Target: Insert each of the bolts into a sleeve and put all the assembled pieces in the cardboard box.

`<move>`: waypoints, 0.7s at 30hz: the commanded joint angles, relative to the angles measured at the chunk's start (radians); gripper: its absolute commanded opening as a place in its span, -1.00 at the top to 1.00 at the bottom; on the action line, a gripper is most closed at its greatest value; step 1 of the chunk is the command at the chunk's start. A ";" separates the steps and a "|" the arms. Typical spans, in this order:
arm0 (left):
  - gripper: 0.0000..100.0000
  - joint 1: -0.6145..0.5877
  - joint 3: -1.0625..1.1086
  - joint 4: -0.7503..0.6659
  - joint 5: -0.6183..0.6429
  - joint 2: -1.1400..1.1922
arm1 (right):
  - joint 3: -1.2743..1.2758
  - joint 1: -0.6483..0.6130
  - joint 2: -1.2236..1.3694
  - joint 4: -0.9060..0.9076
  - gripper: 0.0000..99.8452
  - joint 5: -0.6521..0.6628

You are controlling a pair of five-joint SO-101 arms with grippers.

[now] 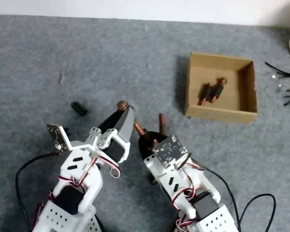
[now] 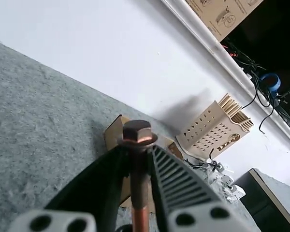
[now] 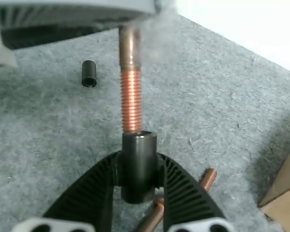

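My left gripper [image 2: 137, 152] is shut on a copper bolt [image 2: 137, 136], with the hex head just past the fingertips. In the high view this bolt [image 1: 130, 118] slants from the left gripper [image 1: 125, 115] toward my right gripper [image 1: 146, 140]. My right gripper [image 3: 139, 166] is shut on a black sleeve [image 3: 139, 159] held upright. The bolt's threaded end [image 3: 131, 96] meets the sleeve's open mouth. The cardboard box [image 1: 195, 84] at the right holds two assembled pieces [image 1: 210, 92]. A loose sleeve [image 1: 79, 108] lies at the left.
Two loose bolts [image 3: 208, 178] show under the right fingers. The spare sleeve [image 3: 89, 73] lies on grey carpet. Cables [image 1: 285, 84] and a white slatted basket [image 2: 215, 128] sit beyond the box.
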 commanded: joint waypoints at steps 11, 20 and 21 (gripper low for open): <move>0.99 0.018 0.019 0.051 0.006 -0.001 | 0.114 -0.005 -0.019 -0.206 0.98 -0.009; 0.99 0.019 0.019 0.051 0.006 -0.002 | 0.117 -0.010 -0.010 -0.199 0.98 -0.008; 0.99 0.019 0.019 0.051 0.006 -0.004 | 0.117 -0.010 -0.013 -0.188 0.98 -0.008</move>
